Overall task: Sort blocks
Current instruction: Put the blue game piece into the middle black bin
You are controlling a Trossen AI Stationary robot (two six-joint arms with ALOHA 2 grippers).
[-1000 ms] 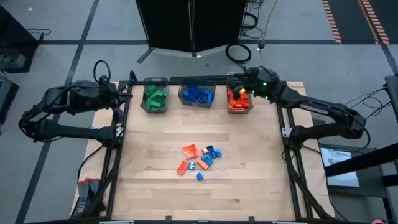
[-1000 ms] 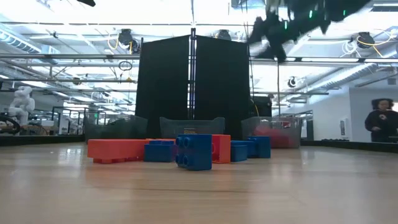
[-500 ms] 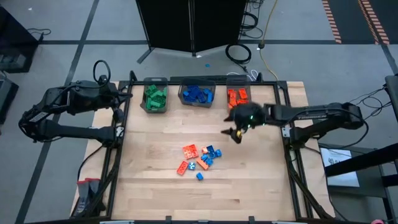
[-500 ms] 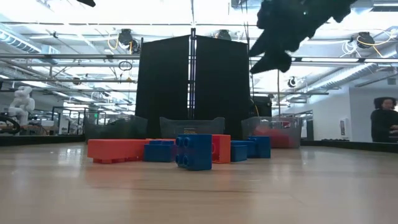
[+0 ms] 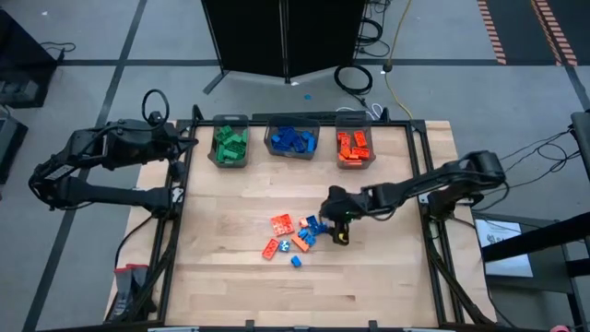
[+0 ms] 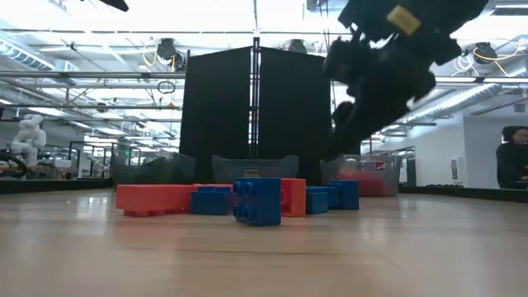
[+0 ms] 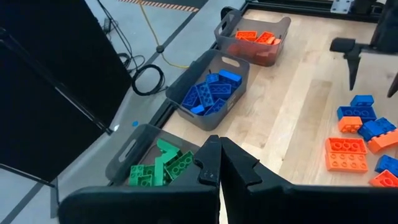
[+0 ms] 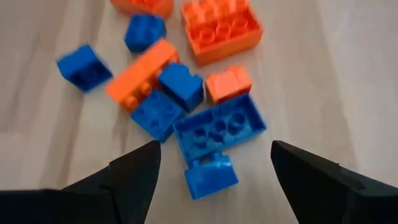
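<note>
Right gripper (image 5: 340,224) over the loose blocks (image 5: 297,236) mid-desk, jaws spread wide and empty.

Loose blocks, blue and orange-red, lie in a small cluster on the desk (image 5: 369,286) centre; the right gripper hangs just at the cluster's right edge, above it, fingers (image 8: 134,174) apart on either side of a flat blue block (image 8: 219,129) and a small blue one (image 8: 211,177), touching neither as far as seen. Three bins sit in a row at the far edge: green blocks in the left bin (image 5: 229,145), blue in the middle bin (image 5: 292,141), orange-red in the right bin (image 5: 353,148). Left gripper (image 7: 219,167) waits at the far-left desk corner near the green bin, jaws clenched with nothing in them.
</note>
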